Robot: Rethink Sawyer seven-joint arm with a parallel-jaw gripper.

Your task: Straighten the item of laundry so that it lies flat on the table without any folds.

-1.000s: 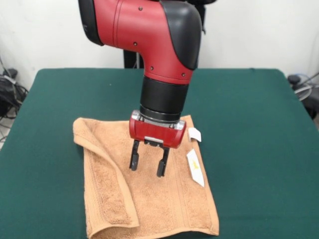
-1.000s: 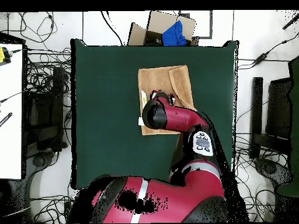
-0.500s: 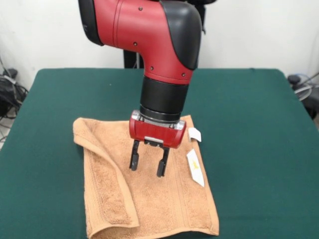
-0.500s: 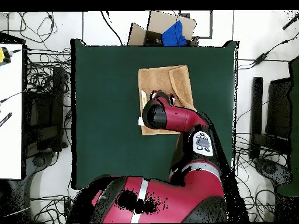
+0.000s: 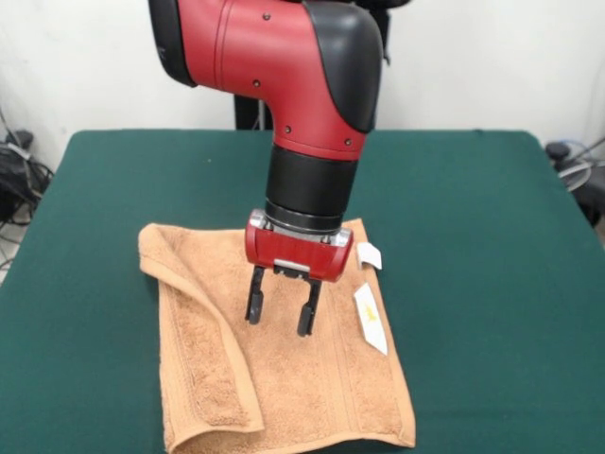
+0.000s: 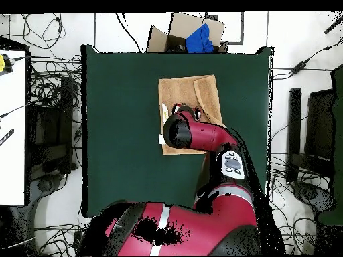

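The orange-tan towel (image 5: pixel 312 388) lies on the dark green table (image 5: pixel 492 246), near the front edge in the front view. Its left side is folded over into a long flap (image 5: pixel 203 364) on top of the rest. Two white tags (image 5: pixel 371 317) stick out at its right edge. My gripper (image 5: pixel 280 317) hangs open just above the towel's middle, holding nothing. In the overhead view the towel (image 6: pixel 191 94) lies in the table's upper middle, with the arm (image 6: pixel 194 134) covering its lower part.
A cardboard box with blue cloth (image 6: pixel 194 37) stands beyond the table's top edge in the overhead view. Cables (image 5: pixel 14 180) and equipment (image 6: pixel 298 134) crowd the floor on both sides. Green table (image 6: pixel 120 134) shows round the towel.
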